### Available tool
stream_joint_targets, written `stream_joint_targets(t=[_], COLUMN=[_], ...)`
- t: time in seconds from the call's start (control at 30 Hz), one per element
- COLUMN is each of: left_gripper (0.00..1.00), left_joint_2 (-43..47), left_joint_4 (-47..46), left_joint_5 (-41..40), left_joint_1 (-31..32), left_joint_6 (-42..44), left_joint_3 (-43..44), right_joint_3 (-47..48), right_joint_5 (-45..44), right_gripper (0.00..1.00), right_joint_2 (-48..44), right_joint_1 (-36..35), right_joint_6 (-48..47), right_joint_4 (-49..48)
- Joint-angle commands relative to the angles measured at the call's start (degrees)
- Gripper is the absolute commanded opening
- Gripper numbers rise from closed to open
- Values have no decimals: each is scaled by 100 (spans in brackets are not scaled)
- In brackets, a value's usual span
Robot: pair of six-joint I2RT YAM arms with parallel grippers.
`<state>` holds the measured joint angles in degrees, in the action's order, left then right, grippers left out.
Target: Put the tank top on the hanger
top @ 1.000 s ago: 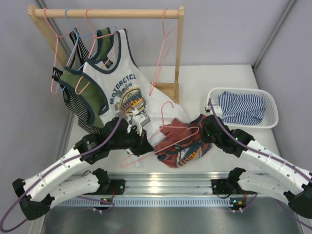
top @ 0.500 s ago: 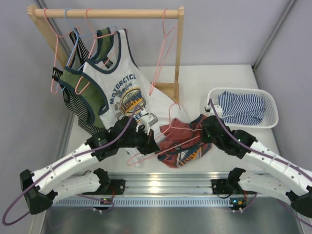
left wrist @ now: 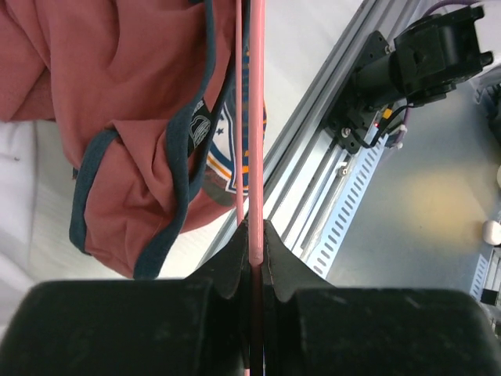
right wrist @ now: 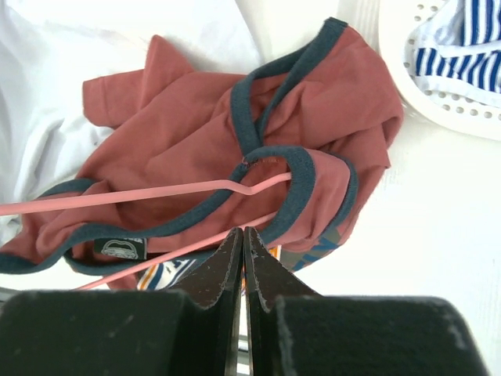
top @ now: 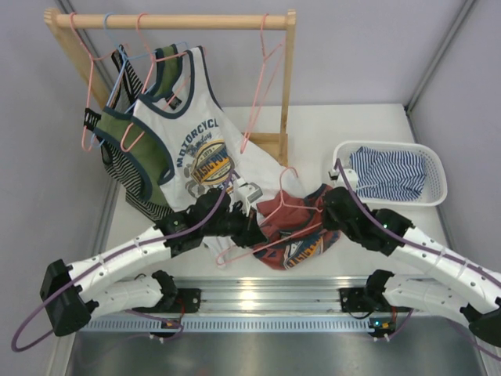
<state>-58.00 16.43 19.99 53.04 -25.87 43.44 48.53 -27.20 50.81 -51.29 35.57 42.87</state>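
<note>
The rust-red tank top (top: 296,229) lies bunched on the table between my arms; it also shows in the left wrist view (left wrist: 117,117) and the right wrist view (right wrist: 196,133). My left gripper (top: 252,233) is shut on the pink hanger (top: 266,244), clamping its wire (left wrist: 256,117) between the fingertips. The hanger lies across the top, and its arm (right wrist: 141,193) reaches into a navy-trimmed opening. My right gripper (top: 325,210) is shut at the top's right edge, its tips (right wrist: 243,233) pinched on the fabric.
A wooden rack (top: 172,21) at the back left carries the white Motorcycle tank top (top: 196,133), a green garment (top: 145,149) and spare pink hangers (top: 262,86). A white basket (top: 434,168) with a striped garment (top: 387,172) stands at the right. A metal rail (top: 250,301) runs along the near edge.
My left gripper has moved right with the hanger, sliding it further over and into the tank top. The right arm has hardly moved.
</note>
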Motion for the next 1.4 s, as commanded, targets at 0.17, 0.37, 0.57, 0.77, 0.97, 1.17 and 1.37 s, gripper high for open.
stream_joint_targets(t=[0.17, 0.37, 0.57, 0.77, 0.97, 1.17, 1.37], left_gripper=[0, 0, 0, 0, 0, 0, 0], left_joint_2=[-273, -239, -151, 25, 148, 166, 8], left_joint_4=[-1115, -1124, -1027, -861, -773, -816, -1001], left_joint_5=[181, 93, 58, 40, 49, 67, 181], left_joint_1=[75, 93, 102, 110, 110, 128, 154], left_joint_6=[-147, -147, -164, -173, -173, -199, -217], left_joint_3=[-64, -38, -55, -99, -152, -222, -240], right_joint_3=[218, 156, 60, 77, 95, 174, 411], right_joint_5=[-690, -821, -1200, -1296, -1349, -1332, -1279], right_gripper=[17, 28, 36, 35, 26, 0, 0], right_joint_2=[342, 685, 887, 1098, 1248, 1230, 1072], right_joint_1=[-110, -110, -101, -48, -22, -22, -180], right_joint_6=[275, 389, 547, 547, 530, 512, 442], right_joint_4=[450, 502, 547, 371, 248, 283, 371])
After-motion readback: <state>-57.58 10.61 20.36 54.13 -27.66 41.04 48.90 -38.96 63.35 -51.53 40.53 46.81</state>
